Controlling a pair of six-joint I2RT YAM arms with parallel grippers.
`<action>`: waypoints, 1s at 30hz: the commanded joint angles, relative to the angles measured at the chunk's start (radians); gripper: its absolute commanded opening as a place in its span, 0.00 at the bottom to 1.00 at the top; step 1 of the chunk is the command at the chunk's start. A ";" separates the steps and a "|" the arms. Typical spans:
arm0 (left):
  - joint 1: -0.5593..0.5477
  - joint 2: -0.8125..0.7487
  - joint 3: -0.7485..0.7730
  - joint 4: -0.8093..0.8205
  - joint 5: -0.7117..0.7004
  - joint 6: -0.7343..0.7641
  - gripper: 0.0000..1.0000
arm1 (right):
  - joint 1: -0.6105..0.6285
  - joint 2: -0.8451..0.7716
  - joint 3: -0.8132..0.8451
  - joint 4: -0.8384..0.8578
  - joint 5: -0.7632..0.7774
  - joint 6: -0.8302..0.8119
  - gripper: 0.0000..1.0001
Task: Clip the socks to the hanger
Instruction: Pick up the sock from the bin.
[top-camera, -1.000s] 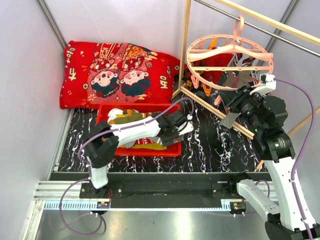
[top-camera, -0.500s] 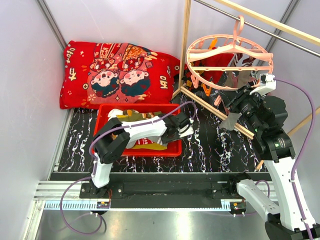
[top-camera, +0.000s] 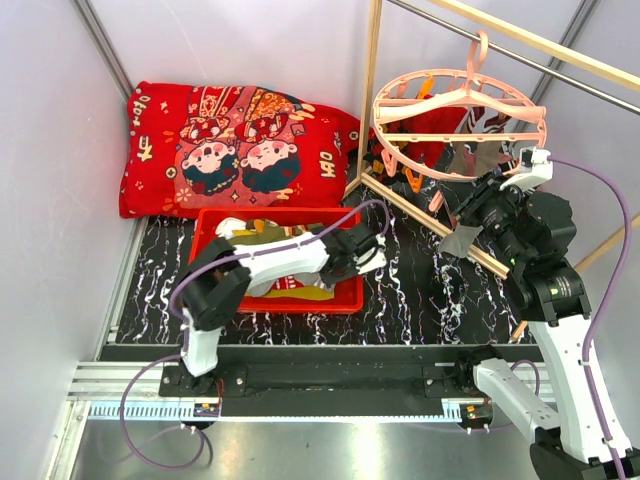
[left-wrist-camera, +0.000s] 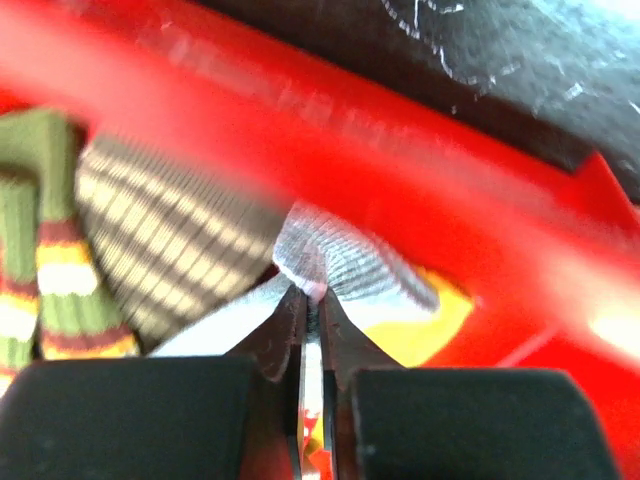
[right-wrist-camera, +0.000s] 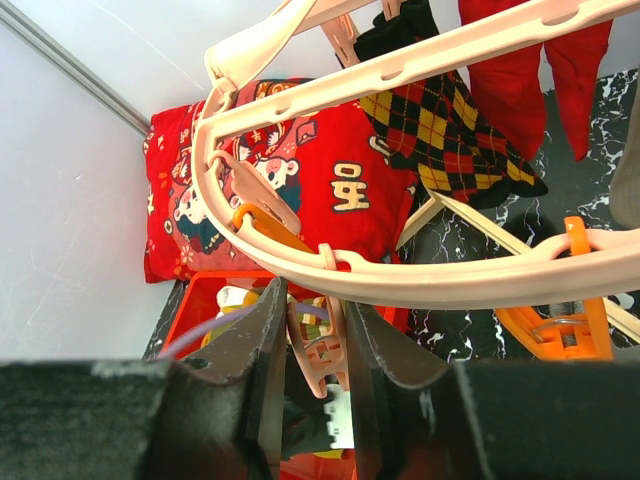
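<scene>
Down in the red tray (top-camera: 345, 300), my left gripper (top-camera: 372, 256) is shut on a fold of a grey-white ribbed sock (left-wrist-camera: 360, 265), pinched at its tips (left-wrist-camera: 311, 292). An olive striped sock (left-wrist-camera: 40, 260) and a brown striped one (left-wrist-camera: 170, 240) lie to the left of it. The pale-pink ring hanger (top-camera: 460, 110) hangs from the rack at upper right. An argyle sock (right-wrist-camera: 440, 130) and a red sock (right-wrist-camera: 530, 80) hang from it. My right gripper (top-camera: 480, 207) is under the ring (right-wrist-camera: 400, 280), shut (right-wrist-camera: 315, 330) on a dangling pink clip (right-wrist-camera: 322, 345).
A big red cartoon-print cushion (top-camera: 235, 140) lies behind the tray against the back wall. Wooden rack poles (top-camera: 372, 90) stand between tray and hanger, with a low bar (top-camera: 430, 222) crossing the dark marbled table. An orange clip (right-wrist-camera: 560, 320) hangs at the right.
The left gripper has closed on the grey-white sock inside the tray, and its arm has shifted slightly. The right gripper keeps its hold on the pink clip and has not moved.
</scene>
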 joint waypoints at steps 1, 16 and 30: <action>0.009 -0.198 -0.021 0.015 0.039 -0.022 0.02 | 0.002 -0.009 0.013 0.033 0.026 -0.020 0.00; 0.112 -0.603 -0.153 0.295 0.324 -0.203 0.00 | 0.003 -0.007 0.035 0.034 0.020 -0.036 0.00; 0.115 -0.596 -0.096 0.751 0.562 -0.689 0.00 | 0.002 -0.003 0.052 0.065 -0.010 -0.019 0.00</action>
